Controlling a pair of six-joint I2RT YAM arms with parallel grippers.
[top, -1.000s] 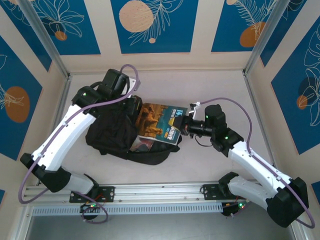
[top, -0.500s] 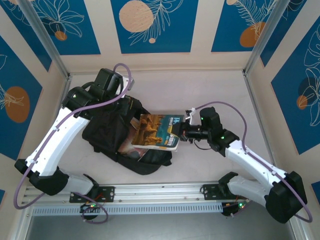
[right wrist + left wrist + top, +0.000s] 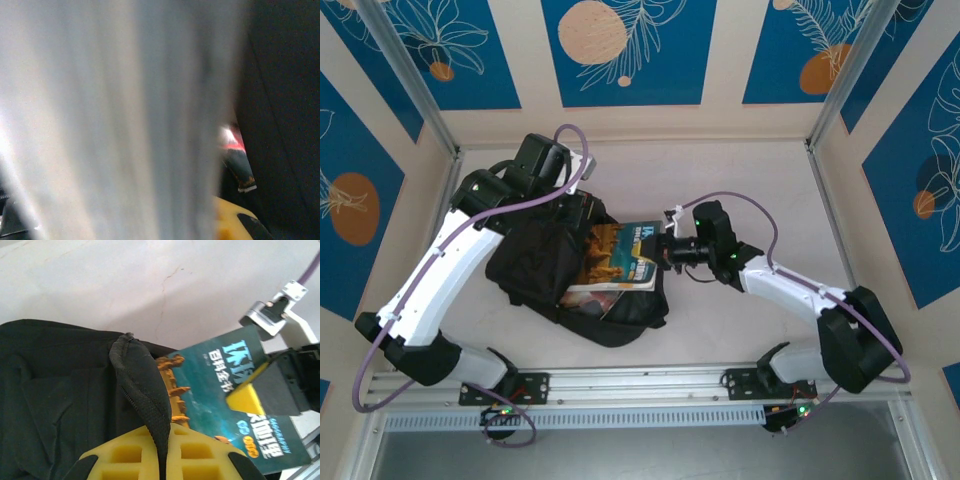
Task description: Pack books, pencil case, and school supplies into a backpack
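Two arms, top view: left gripper [image 3: 582, 207] pinched tight on the upper rim of the large soft black fabric backpack [image 3: 530, 265]; right gripper [image 3: 663, 250] clamped on the thin blue-and-orange paperback [image 3: 615, 255], half inside the opening.
Left wrist view: yellow ribbed fingers [image 3: 120, 460] squeeze the backpack's woven zip edge [image 3: 145, 390]; glossy paperback beyond, pale table [image 3: 125, 280] behind.
Right wrist view: blurred grey-white surface [image 3: 110, 125] close to the lens, black fabric alongside.

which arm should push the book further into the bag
Right: the right gripper clamps the blue-and-orange book, already partly inside the backpack. The left gripper is pinching the backpack's rim open.
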